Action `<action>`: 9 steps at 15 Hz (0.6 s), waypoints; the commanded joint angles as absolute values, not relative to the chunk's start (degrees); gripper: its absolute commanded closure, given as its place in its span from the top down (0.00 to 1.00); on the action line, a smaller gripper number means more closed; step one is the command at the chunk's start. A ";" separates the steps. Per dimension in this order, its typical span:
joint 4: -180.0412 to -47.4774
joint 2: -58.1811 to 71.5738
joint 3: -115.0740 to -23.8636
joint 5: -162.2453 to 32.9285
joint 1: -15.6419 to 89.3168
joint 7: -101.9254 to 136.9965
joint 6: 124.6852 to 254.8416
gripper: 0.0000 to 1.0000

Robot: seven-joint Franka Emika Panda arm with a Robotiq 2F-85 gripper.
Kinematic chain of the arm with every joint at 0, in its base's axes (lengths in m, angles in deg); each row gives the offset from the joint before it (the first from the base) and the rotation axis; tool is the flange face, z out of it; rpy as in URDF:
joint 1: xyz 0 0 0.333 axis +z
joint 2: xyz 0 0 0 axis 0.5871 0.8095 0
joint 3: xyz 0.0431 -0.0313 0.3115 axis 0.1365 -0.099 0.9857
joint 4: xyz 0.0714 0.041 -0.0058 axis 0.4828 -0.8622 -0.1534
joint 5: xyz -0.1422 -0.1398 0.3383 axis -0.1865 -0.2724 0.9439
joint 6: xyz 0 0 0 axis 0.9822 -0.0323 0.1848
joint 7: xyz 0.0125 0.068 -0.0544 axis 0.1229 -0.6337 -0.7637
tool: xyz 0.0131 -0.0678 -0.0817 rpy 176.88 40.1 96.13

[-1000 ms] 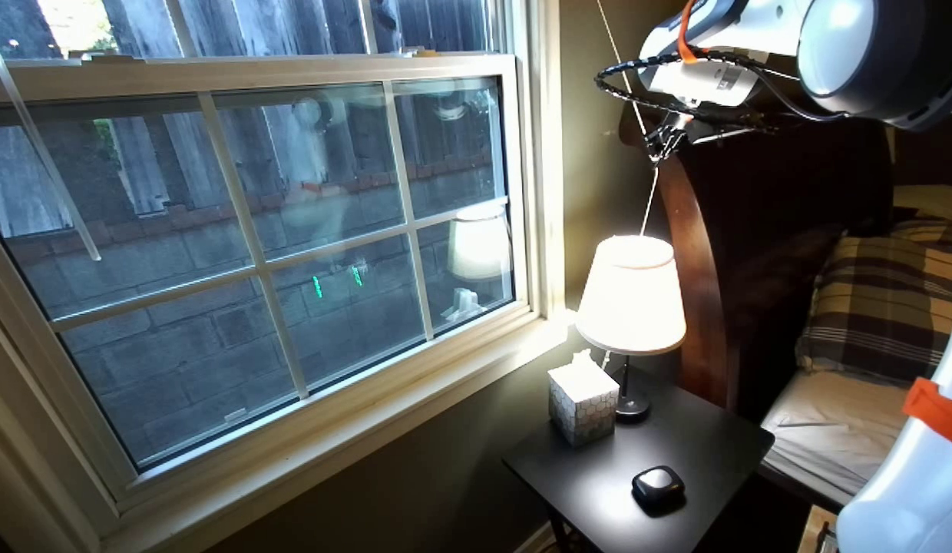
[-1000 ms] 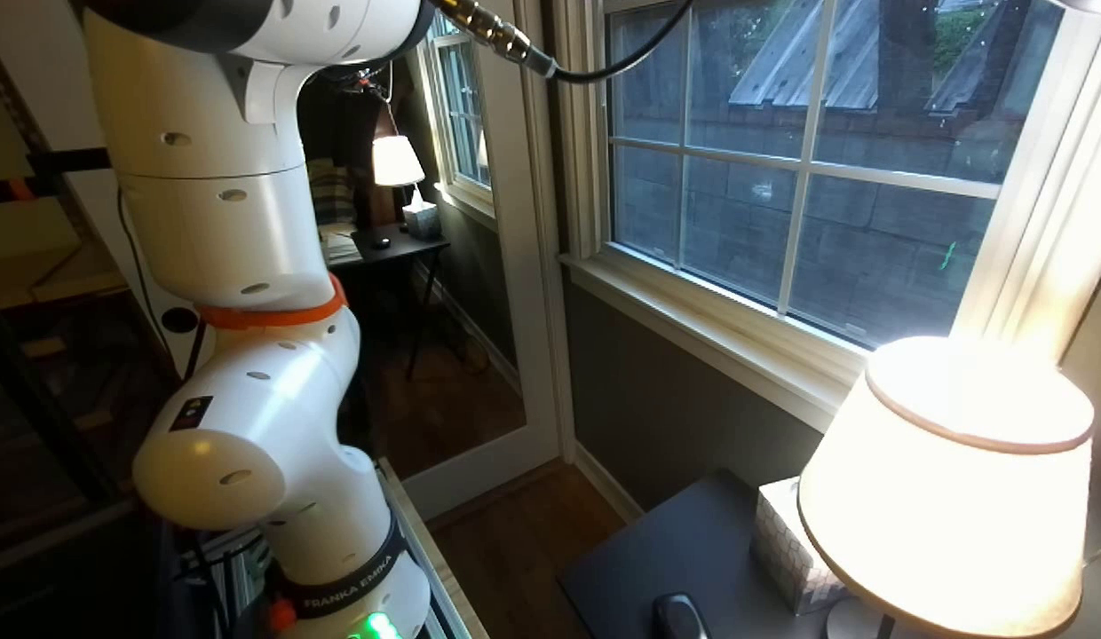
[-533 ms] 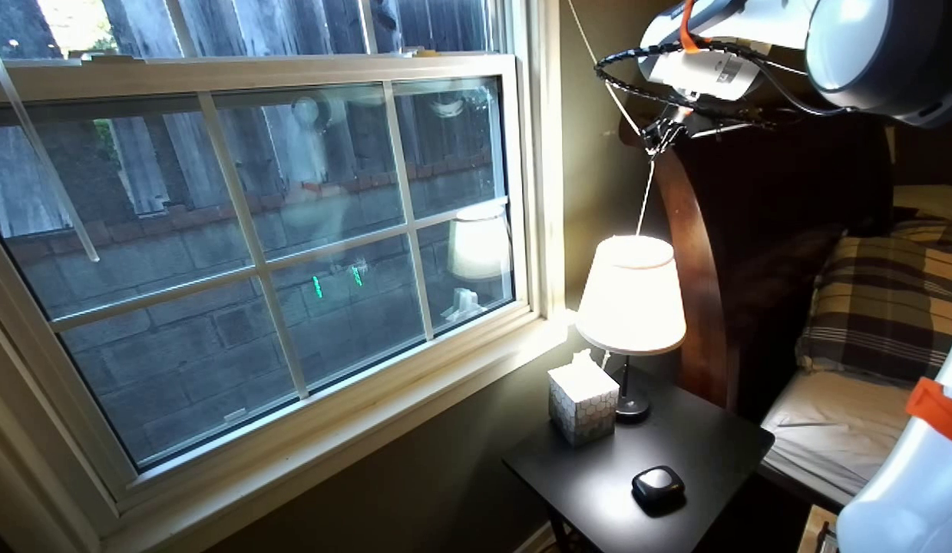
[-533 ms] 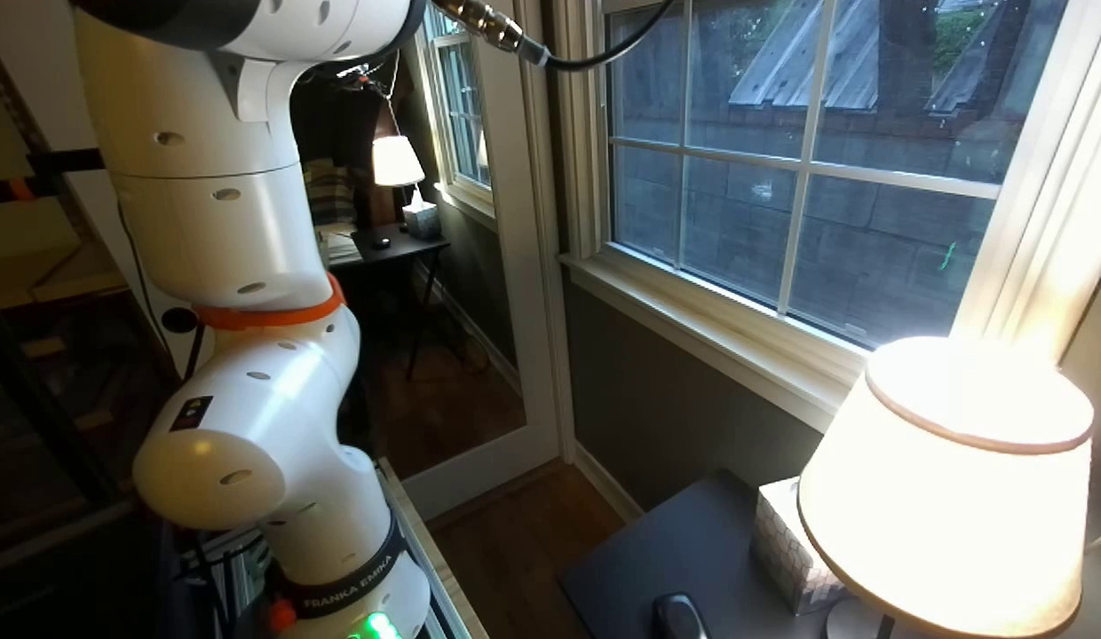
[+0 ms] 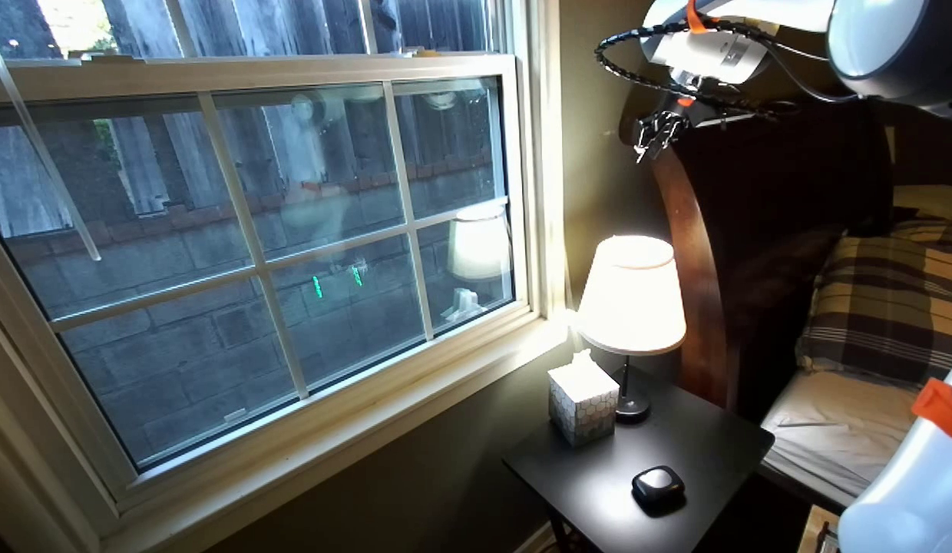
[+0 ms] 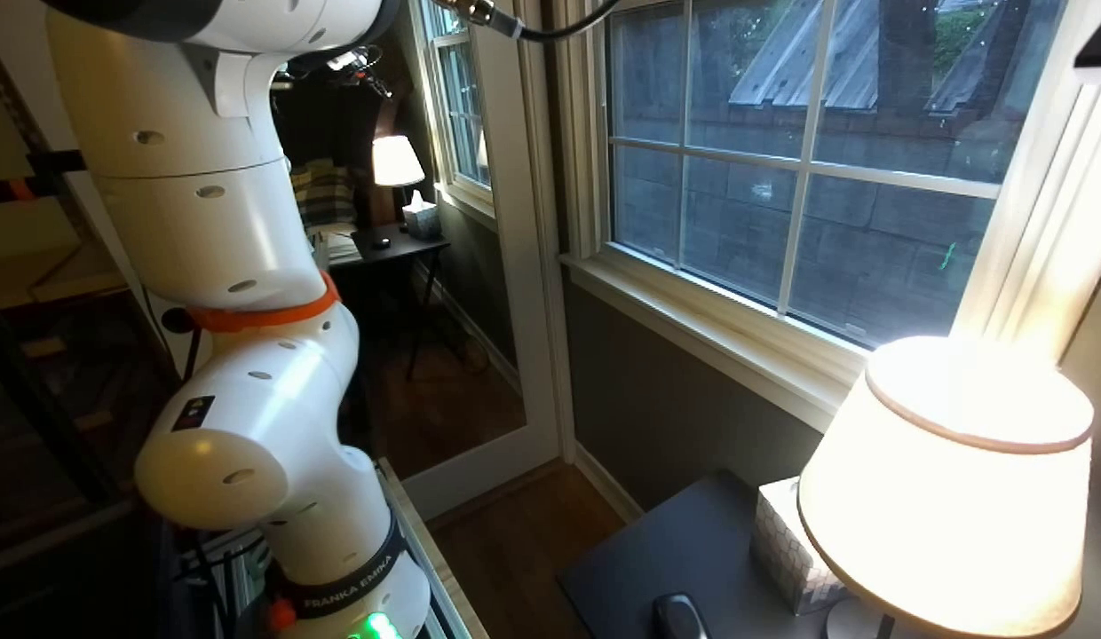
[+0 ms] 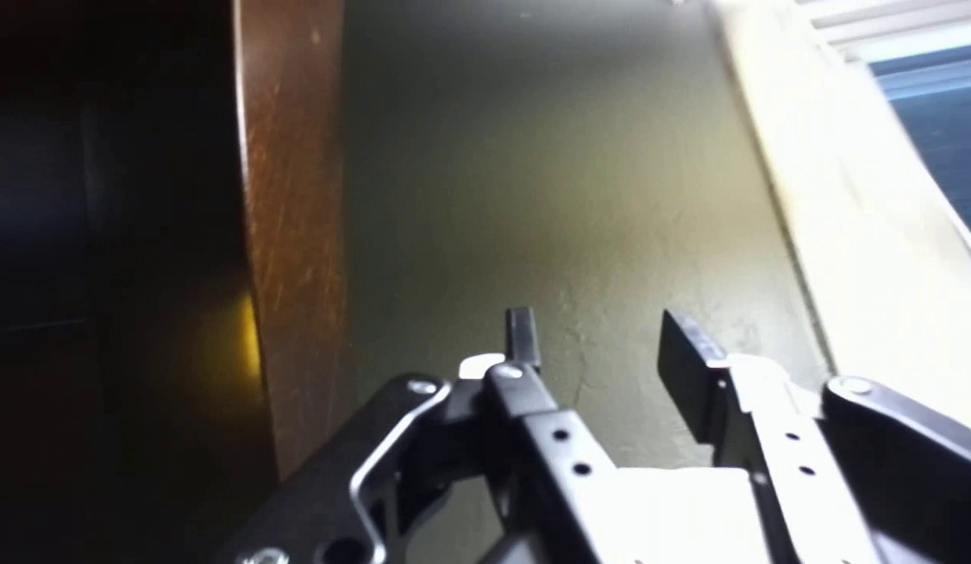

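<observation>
My gripper (image 5: 654, 140) hangs above and a little behind the lit table lamp (image 5: 631, 296), near the top of the dark wooden headboard (image 5: 691, 269). In the wrist view its two fingers (image 7: 599, 345) stand wide apart with only the olive wall (image 7: 564, 196) behind the gap. It holds nothing. The lamp also shows close up in an exterior view (image 6: 950, 497), where my gripper appears only in the mirror (image 6: 479, 390). A bright white patch shows low between the fingers; I cannot tell what it is. The thin white cord does not show plainly now.
A patterned tissue box (image 5: 583, 403) and a black rounded object (image 5: 659, 488) sit on the black side table (image 5: 706, 438). The window (image 5: 307, 230) with its sill is beside them. A bed with a plaid pillow (image 5: 883, 299) lies in front of the headboard.
The thin white cord, bent taut at my gripper earlier, has been let go and is gone from the jaws. The jaws have opened. The arm has shifted upward slightly.
</observation>
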State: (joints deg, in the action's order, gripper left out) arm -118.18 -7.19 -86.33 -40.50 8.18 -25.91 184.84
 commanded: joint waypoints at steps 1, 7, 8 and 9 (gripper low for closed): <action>-121.89 -13.92 -86.90 -42.14 9.74 -29.44 172.83 0.79; -124.37 -23.77 -86.46 -47.23 13.41 -23.56 157.91 1.00; -125.01 -25.44 -86.17 -48.50 14.15 -22.60 156.90 1.00; -126.62 -27.69 -85.61 -49.95 14.98 -21.34 157.45 1.00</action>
